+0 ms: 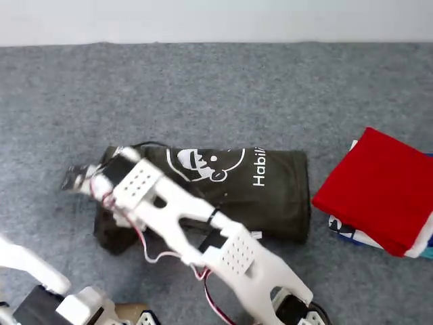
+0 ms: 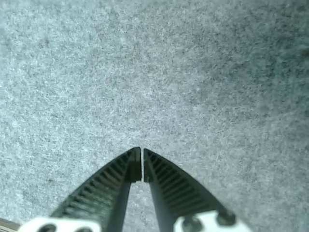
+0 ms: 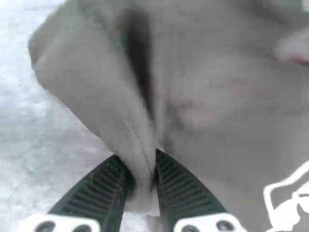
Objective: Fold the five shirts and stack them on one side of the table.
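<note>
The right gripper [image 3: 143,163] pinches the dark shirt [image 3: 207,96] between its fingers; the left gripper [image 2: 142,153] has its fingers pressed together.

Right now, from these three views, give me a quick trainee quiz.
1. True or false: the right gripper is shut on a fold of the dark shirt.
2. What tops the stack at the side of the table? A) red shirt B) dark shirt C) a towel
3. What does the left gripper hold?

Key: 1 true; 2 A; 3 nothing, it is shut over bare table.
</note>
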Robot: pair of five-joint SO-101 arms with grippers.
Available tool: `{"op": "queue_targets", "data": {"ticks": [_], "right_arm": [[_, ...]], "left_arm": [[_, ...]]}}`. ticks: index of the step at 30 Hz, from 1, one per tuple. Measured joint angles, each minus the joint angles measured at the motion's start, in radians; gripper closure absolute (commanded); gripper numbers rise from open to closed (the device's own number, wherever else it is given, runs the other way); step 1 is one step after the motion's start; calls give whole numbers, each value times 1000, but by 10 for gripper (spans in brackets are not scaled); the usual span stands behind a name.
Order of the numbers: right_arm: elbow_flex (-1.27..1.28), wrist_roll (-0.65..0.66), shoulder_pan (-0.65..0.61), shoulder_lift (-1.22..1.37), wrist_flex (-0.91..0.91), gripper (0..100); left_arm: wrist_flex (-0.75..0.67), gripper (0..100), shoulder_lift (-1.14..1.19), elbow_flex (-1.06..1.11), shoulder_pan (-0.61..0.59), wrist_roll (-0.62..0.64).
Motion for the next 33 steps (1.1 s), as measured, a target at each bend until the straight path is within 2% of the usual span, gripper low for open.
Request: {"op": "queue_targets", "data": {"ticks": [7,13,15,19,24,26,33], "right_arm": [[-147,0,103,104,0,968],[-308,0,167,229,0,775],[-376,0,190,252,0,739],[-520,0,238,287,0,782],[-657,0,241,295,6,995],[-692,0,226,295,6,968],[-701,0,112,295,15,989]], "left_arm": [[-8,986,0,0,17,0],[-8,986,0,0,46,0],[-8,986,0,0,48,0],[-8,986,0,0,48,0],[-8,986,0,0,48,0],[-8,986,0,0,48,0],[-8,986,0,0,48,0]]}}
